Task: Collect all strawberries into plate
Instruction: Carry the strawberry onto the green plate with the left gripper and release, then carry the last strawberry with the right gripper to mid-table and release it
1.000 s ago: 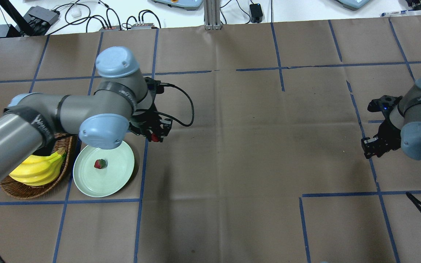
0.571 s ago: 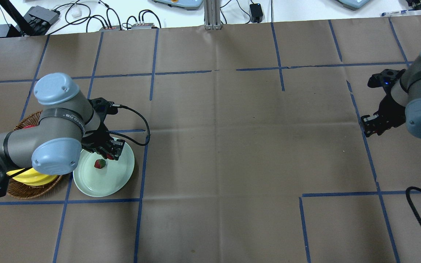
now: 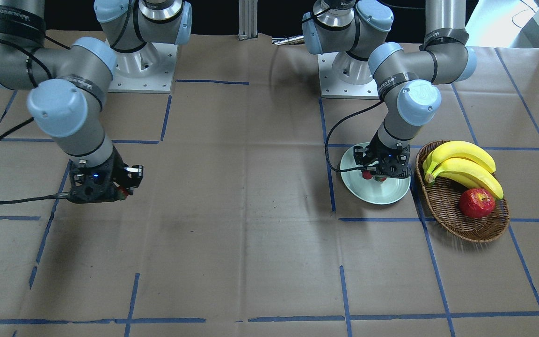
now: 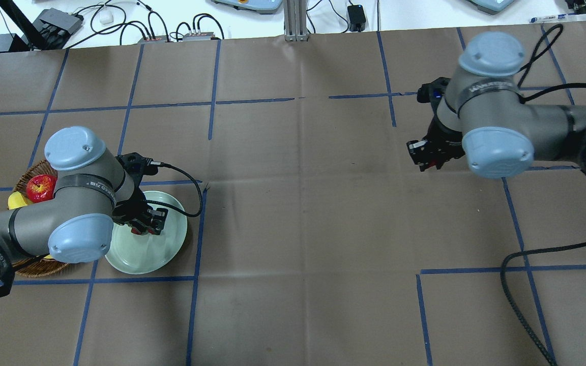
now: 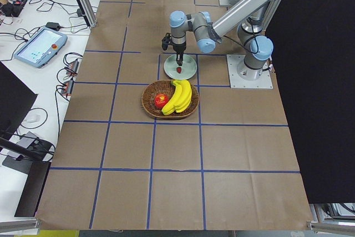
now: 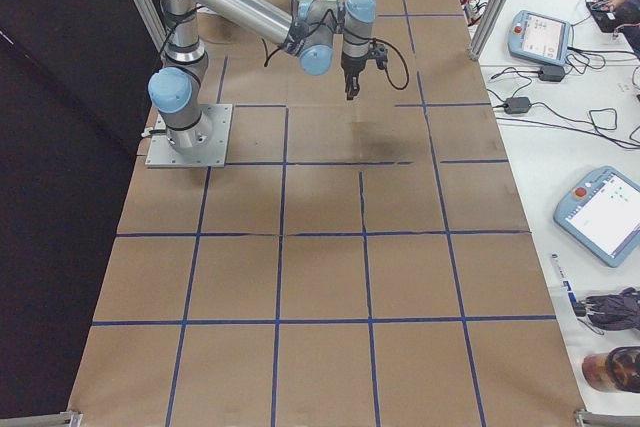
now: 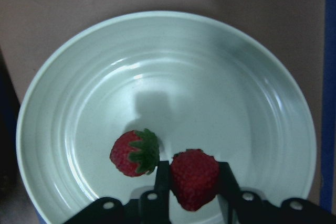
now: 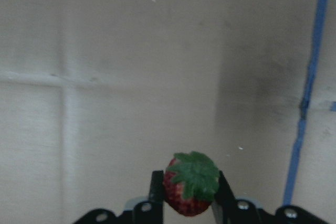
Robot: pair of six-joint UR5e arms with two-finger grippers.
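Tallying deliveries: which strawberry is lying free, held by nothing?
The loose strawberry on the plate; the other two are clamped in the left gripper and right gripper.

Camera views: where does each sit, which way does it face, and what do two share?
Exterior front-facing: across the table, facing the robot; left arm, right arm, bases.
Overhead exterior: behind the robot, looking forward-down; both arms.
Exterior left: table's end; left arm near, over the plate.
Exterior right: opposite end; right arm near.
Left wrist-mounted: down onto plate; left gripper holds one strawberry, loose strawberry beside.
Right wrist-mounted: down onto paper; right gripper holds third strawberry.
Shared: front-facing and overhead both show the basket.
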